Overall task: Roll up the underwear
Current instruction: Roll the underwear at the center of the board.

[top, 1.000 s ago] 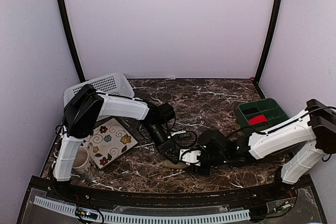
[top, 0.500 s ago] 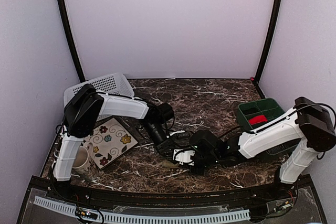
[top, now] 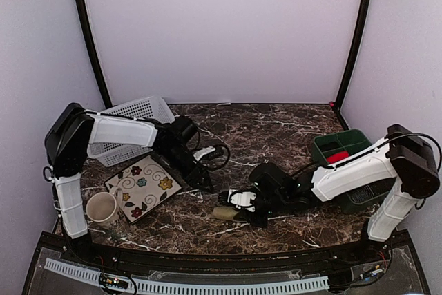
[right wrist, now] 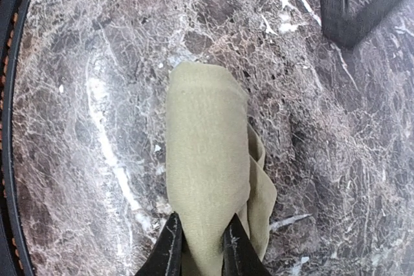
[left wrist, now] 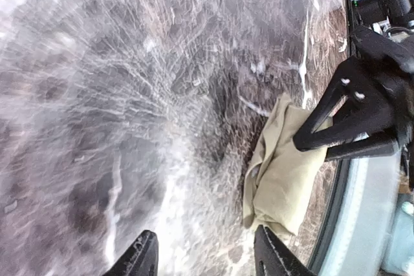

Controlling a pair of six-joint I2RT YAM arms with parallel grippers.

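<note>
The olive-khaki underwear lies as a loose roll on the marble table near the front edge. My right gripper is shut on the roll's right end. In the right wrist view the two black fingers pinch the underwear, and a loose fold hangs out on its right side. My left gripper stands open, up and to the left of the roll, and touches nothing. In the left wrist view its gripper holds only bare marble, with the underwear and the right gripper's fingers off to the right.
A white mesh basket stands at the back left. In front of it lie a flowered square plate and a cream mug. A green bin on the right holds a red roll.
My left gripper opened, let go of the roll and drew back up and to the left. The right gripper closed on the roll's end and shifted slightly left.
</note>
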